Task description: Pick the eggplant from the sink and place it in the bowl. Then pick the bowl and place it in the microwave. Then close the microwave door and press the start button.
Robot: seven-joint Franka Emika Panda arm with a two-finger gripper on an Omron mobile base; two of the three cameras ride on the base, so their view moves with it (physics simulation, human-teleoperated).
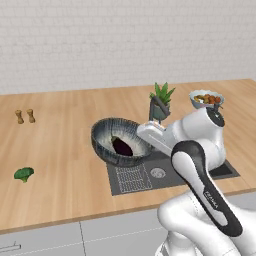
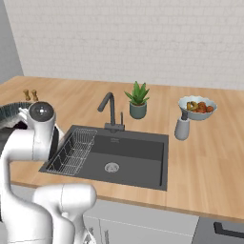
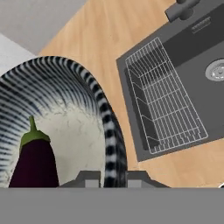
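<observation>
1. The counter (image 1: 60, 150) was a wide stretch of light wood, with the sink (image 2: 138, 157) sunk into it, a wire rack (image 2: 74, 152) at the basin's left end and a round drain (image 2: 111, 167) mid-floor.
2. The bowl (image 1: 107, 137) sat tilted above the counter just left of the sink, its striped dark outside and pale speckled inside both showing; in the left base view it hung at the end of the arm.
3. The gripper (image 3: 111, 178) was drawn nearly shut, pinching the bowl's rim: in the hand view one finger tip stood inside the wall and the other outside it, the striped rim running down between them.
4. The eggplant (image 3: 34, 164) lay inside the bowl on the pale floor, green stem cap pointing away from the claw, just beside the inner finger tip but apart from it.
5. A broccoli floret (image 1: 23, 173) lay on the counter, well apart to the left.
</observation>
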